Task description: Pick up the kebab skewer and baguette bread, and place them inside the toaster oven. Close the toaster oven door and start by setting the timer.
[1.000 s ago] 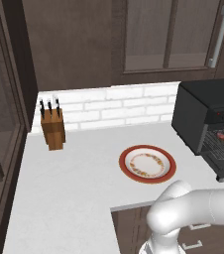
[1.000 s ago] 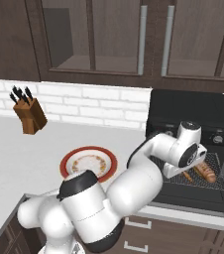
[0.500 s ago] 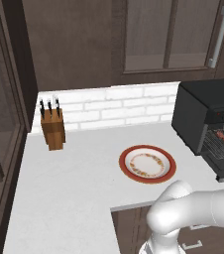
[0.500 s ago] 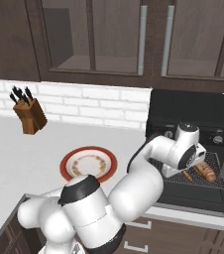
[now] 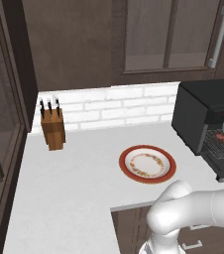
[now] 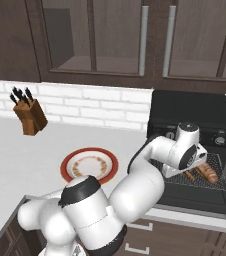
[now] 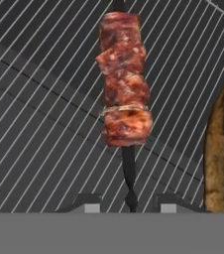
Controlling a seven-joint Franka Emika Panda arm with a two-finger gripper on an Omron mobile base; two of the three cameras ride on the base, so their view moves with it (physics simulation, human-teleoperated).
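Observation:
The kebab skewer lies on the wire rack inside the black toaster oven, its brown and red chunks pointing away from the hand. My gripper is open, with a fingertip on either side of the thin stick and a gap to each. The golden-brown baguette bread rests on the same rack just right of the skewer, and shows beside my white hand as the baguette bread. The toaster oven door is folded down flat in front. Small dials sit on the control strip.
An empty red-rimmed plate sits mid-counter left of the oven. A wooden knife block stands by the white brick wall at the far left. Dark cabinets hang above. The oven's roof and side walls are clear of my hand.
My fingers have spread apart off the skewer's stick, leaving it on the rack. The arm has barely shifted; bread and plate are unmoved.

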